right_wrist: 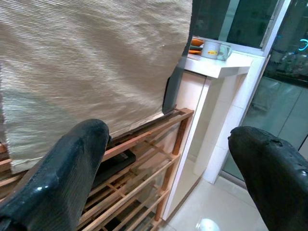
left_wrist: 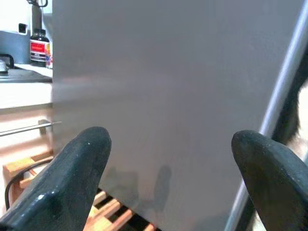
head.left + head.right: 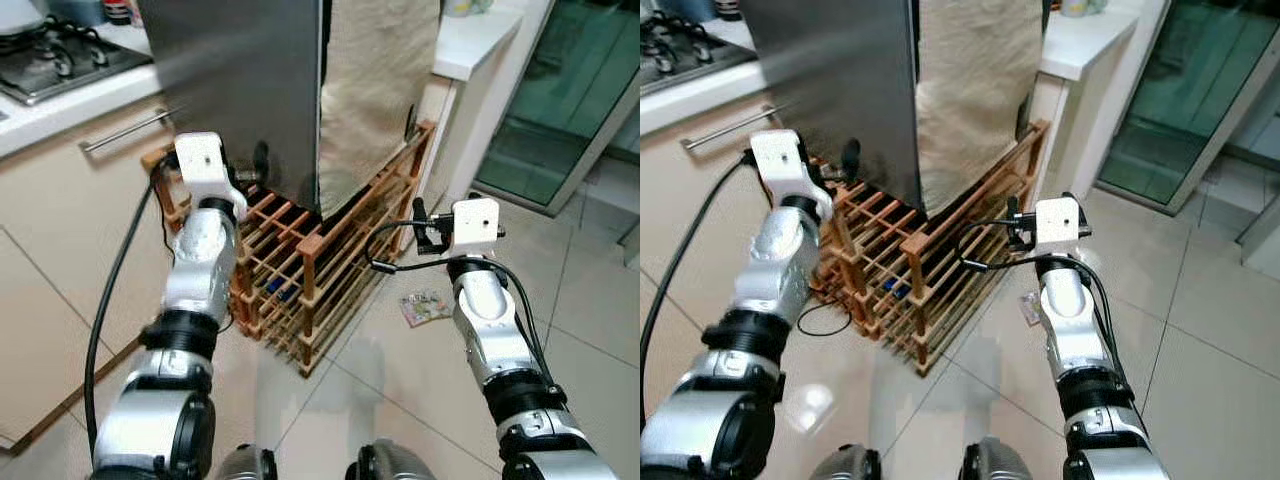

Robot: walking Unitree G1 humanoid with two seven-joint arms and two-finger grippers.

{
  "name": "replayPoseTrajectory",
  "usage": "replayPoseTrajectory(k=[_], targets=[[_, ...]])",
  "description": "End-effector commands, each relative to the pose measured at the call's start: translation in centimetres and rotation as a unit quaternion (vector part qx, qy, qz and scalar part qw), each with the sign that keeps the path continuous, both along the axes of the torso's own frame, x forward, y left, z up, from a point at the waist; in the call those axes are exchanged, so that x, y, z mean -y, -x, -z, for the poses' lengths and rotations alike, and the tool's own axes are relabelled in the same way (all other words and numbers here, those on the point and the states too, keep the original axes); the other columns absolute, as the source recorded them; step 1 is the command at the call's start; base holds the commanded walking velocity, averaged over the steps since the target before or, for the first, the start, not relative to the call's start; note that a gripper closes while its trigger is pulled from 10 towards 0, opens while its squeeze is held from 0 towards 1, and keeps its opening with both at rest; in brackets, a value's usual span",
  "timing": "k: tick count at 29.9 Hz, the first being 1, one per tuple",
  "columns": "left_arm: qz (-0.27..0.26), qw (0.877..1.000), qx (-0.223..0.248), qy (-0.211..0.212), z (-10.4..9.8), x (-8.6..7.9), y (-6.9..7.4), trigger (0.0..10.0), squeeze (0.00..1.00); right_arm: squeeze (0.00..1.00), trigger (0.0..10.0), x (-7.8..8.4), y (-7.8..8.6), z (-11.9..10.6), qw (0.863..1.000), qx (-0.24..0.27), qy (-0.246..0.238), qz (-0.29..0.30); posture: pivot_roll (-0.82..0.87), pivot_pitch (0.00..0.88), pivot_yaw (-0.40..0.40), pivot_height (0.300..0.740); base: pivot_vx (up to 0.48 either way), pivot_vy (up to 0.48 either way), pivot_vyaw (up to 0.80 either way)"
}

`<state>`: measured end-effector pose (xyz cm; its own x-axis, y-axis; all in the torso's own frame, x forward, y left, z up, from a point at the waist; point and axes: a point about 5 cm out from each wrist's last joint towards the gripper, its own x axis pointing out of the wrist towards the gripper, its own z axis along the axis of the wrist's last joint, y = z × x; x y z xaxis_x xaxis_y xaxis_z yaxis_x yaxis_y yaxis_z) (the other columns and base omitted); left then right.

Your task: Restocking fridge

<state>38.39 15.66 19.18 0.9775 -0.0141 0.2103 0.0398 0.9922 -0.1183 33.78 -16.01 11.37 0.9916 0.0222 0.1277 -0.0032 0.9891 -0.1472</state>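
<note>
Left gripper [image 2: 168,183] fingers spread apart, empty, raised close before grey fridge door [image 3: 240,90], just above wooden rack [image 3: 300,270]. Right gripper [image 1: 168,178] also spread, empty, facing beige cloth [image 3: 375,90] hung over fridge's other side. Door edge runs vertical, lying toward robot's right of left gripper. Left arm nearer; judgement: it must shift right to reach edge. No stock held
</note>
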Motion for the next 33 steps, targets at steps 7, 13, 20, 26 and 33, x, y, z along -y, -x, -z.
replayPoseTrajectory(k=[7,13,20,26,33], targets=[[0.059,0.998,-0.008,-0.034,0.9,0.7,0.6,10.0,0.0,0.62,10.0,0.4,0.8,0.7,1.0,-0.013,0.0,0.004,-0.19,0.0,0.032,0.689,0.0,0.0,-0.34],[0.051,0.998,-0.042,0.002,3.8,1.1,2.3,10.0,0.0,0.64,10.0,0.0,1.0,0.3,1.0,-0.005,0.01,-0.015,-0.17,0.0,0.023,0.689,0.0,0.0,-0.26],[0.072,0.997,-0.033,-0.005,3.9,2.7,3.1,10.0,0.0,0.65,10.0,-0.8,1.1,-0.1,0.999,0.002,-0.003,-0.033,-0.16,0.0,0.017,0.714,0.0,0.0,0.0],[0.077,0.997,-0.02,-0.016,2.9,2.8,2.8,10.0,0.0,0.65,10.0,-1.4,0.9,-0.1,0.999,-0.002,-0.014,-0.043,-0.16,0.0,0.029,0.74,0.0,0.0,0.0],[0.086,0.995,-0.02,-0.036,2.6,3.4,2.5,10.0,0.0,0.66,10.0,-1.0,1.0,-0.2,0.999,-0.004,-0.029,-0.037,-0.18,0.0,0.032,0.74,0.0,0.0,0.0]])
